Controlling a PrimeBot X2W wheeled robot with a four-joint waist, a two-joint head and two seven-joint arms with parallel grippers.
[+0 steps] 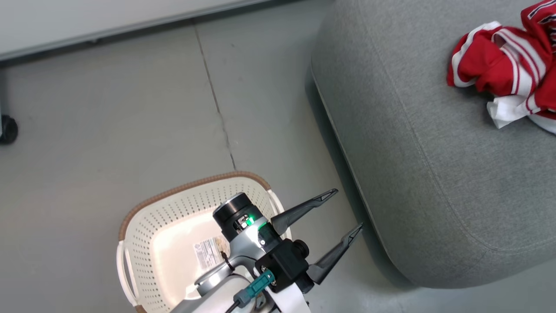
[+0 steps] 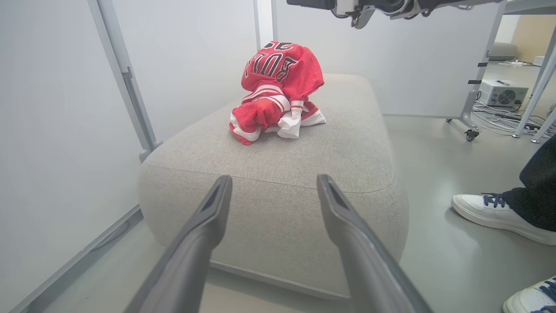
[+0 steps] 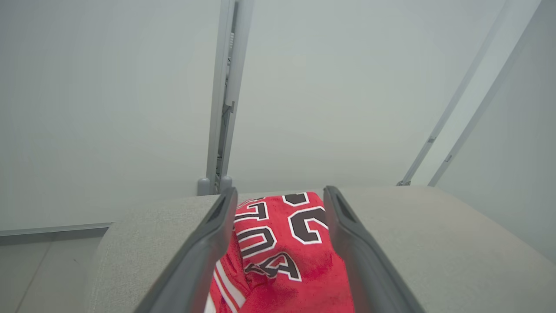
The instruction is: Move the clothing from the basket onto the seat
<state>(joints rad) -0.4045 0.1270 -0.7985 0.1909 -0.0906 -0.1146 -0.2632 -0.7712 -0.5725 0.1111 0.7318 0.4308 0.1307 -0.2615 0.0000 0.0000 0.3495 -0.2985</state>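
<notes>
Right wrist view looks along the right gripper (image 3: 280,191), whose jaws stand wide with the clothing (image 3: 278,243) lying between and beneath them on the seat (image 3: 434,243). It grips nothing. Whether a finger brushes the cloth is hard to say from this angle, though the left wrist view suggests that arm hangs clear above the heap.

The heap sits mid-width on the seat top, toward the end nearer the basket (image 1: 152,217) and well in from every rounded edge. The basket's bottom shows bare but for its label.

The step looks like letting go and backing off. It is best done by rising straight up, jaws kept wide, so no finger snags fabric and drags it edgeward.

The left gripper (image 1: 347,208) is fully open and empty, beside the basket's rim.
</notes>
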